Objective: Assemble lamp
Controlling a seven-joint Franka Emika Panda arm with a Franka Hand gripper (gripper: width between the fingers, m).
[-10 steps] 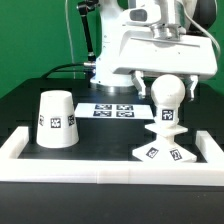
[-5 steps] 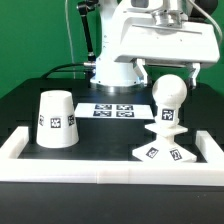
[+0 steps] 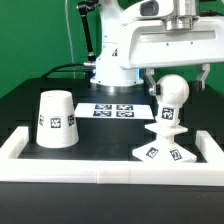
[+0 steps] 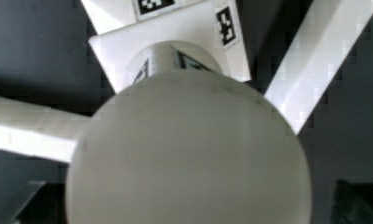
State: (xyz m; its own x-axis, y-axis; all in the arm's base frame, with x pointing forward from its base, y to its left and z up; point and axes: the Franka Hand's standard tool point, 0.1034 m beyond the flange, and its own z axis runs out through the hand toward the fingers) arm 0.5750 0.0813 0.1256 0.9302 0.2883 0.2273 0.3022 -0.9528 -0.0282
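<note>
**Bulb upright on base, tool spread above it**

Nearest, a white wall edges the dark bench. Behind it, at the exterior view's right, lies the flat base, with the bulb standing on it, neck down. The shade sits mouth down, well apart at the left. The marker board lies farther back. The tool hangs spread around the bulb's crown; whether it touches cannot be told. In the wrist view the blurred bulb hides part of the base.

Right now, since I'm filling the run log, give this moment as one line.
gripper open, over bulb | bulb upright on base | shade apart, wide end down, exterior view's left | shade not yet fitted
</note>
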